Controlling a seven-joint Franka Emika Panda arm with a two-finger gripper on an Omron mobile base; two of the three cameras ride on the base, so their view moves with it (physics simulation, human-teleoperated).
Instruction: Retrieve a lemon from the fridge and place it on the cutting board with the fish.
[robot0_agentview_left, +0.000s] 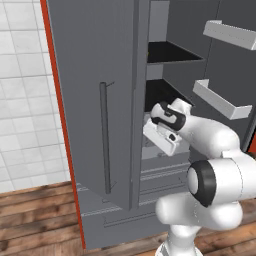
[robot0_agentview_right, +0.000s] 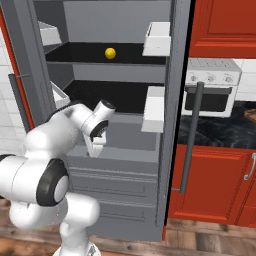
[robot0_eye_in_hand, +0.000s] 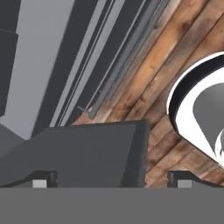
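Hand view shows the hand (robot0_eye_in_hand: 111, 179) spread wide and empty, pointing down at the wooden floor (robot0_eye_in_hand: 175, 57) beside the fridge (robot0_agentview_right: 120, 150) drawers. The fridge stands open; the lemon (robot0_agentview_right: 110, 52) sits on its upper black shelf (robot0_agentview_right: 85, 54), well above the hand.

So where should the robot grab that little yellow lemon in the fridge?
Probably around its round middle, coming straight in from the open front of the fridge. The lemon sits alone on the upper black shelf, so the open gripper, now lower down, has room either side.
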